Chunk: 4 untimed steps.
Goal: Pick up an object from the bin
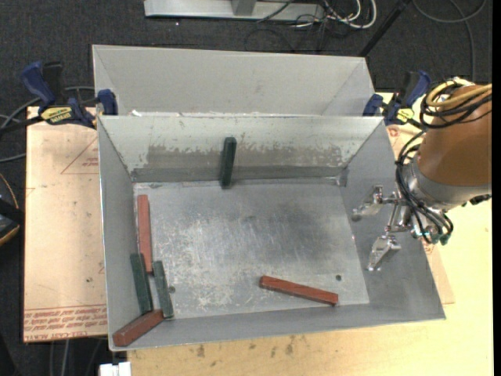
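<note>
**Inspector:** Gripper position?

**Recorder:** The gripper (369, 236) hangs at the right side of the bin (235, 92), over the sloping right wall and just off the flat floor. Its orange-covered wrist (454, 143) sits behind it, to the right.

**Inspector:** Fingers?

**Recorder:** The fingers (366, 208) stand spread, one toward the far wall and one toward the near wall. Bare grey wall shows between them.

**Inspector:** Nearest item?

**Recorder:** A red bar (299, 290). It lies flat on the floor close to the near wall, slightly slanted, with its right end nearer that wall. It is to the left of the gripper and toward the near side, apart from it and not touching.

**Inspector:** Remaining contents?

**Recorder:** A green bar (228, 163) stands on end against the far wall, left of centre. A second red bar (144, 232) lies lengthwise along the left wall. Beyond its near end a dark green pair (141, 283) lies side by side; I cannot tell whether the two touch. A brown-red bar (139, 329) lies slanted in the near-left corner, and its upper end meets the ends of the pair. All of these are well apart from the gripper.
</note>
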Each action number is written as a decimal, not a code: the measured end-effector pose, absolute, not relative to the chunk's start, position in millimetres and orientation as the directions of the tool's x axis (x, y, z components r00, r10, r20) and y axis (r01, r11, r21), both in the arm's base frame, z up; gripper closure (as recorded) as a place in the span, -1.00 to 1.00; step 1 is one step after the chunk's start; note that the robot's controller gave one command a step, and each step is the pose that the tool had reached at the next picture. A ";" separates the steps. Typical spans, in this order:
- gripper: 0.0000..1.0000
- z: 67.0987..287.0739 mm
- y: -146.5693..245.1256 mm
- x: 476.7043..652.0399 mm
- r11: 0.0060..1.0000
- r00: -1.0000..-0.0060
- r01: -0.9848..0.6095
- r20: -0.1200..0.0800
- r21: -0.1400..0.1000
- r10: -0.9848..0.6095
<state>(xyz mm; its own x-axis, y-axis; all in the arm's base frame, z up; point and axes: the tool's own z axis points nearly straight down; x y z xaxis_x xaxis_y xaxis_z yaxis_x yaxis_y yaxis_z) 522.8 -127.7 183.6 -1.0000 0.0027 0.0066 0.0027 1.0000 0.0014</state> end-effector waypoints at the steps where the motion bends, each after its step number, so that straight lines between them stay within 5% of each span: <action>1: -1.00 187.0 -127.1 524.7 1.000 -1.000 0.000 -0.001 0.000 0.000; 3: -1.00 91.5 -79.6 507.9 0.998 -0.998 -0.064 0.000 0.001 -0.064; 4: 1.00 80.3 -63.3 484.8 1.000 -1.000 0.029 -0.009 -0.002 0.029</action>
